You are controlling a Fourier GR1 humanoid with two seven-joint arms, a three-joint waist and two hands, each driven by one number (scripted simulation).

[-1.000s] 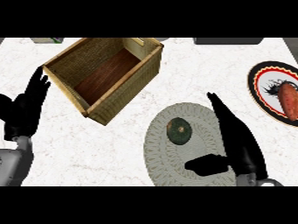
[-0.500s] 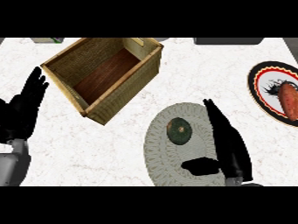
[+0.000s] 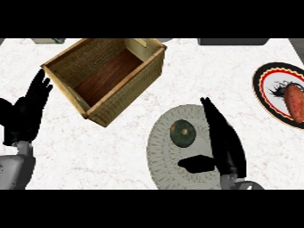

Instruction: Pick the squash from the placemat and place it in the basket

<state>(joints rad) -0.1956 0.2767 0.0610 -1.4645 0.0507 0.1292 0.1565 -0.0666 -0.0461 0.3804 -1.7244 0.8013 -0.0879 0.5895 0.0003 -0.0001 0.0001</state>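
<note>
Dark green, one squash [image 3: 181,133] lies on the single pale round placemat [image 3: 166,164]; the right hand [image 3: 224,141] is just beside it, fingers straight, thumb apart, holding nothing; one wooden basket [image 3: 149,73] stands further left; the left hand [image 3: 24,112] rests open at left; one plate [image 3: 270,81] holds a sweet potato [image 3: 295,103].

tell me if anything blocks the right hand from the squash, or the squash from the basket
Nothing visible does. The right hand is open just right of the squash on the placemat; only bare counter lies between the placemat and the basket.
</note>
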